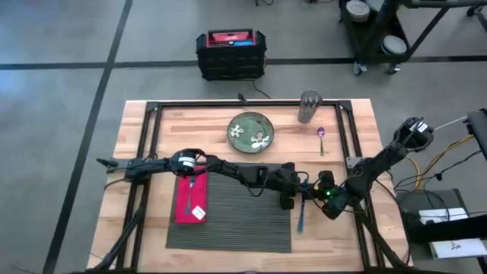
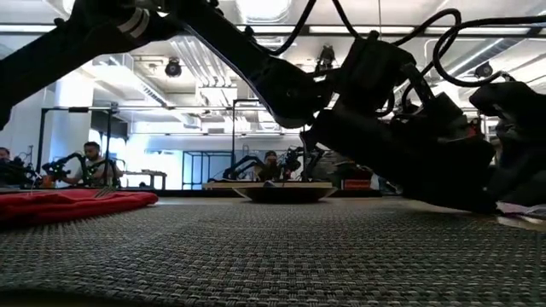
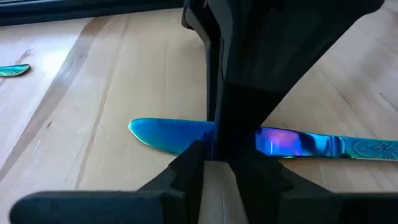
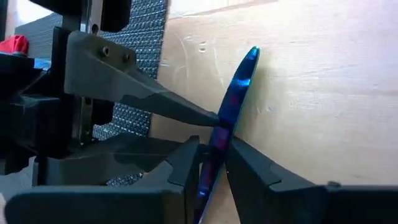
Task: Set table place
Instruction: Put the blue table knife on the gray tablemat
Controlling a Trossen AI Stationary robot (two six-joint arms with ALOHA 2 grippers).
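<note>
Meeting over the table (image 1: 358, 122) just right of the placemat (image 1: 228, 221), both grippers touch the blue knife (image 1: 301, 217): right gripper (image 4: 211, 163) clamped on it, left gripper (image 3: 214, 163) pinching its blade.

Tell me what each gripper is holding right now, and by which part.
Both pinch the iridescent blue knife on the table beside the placemat: the right gripper mid-length, the left gripper nearer the blade.
</note>
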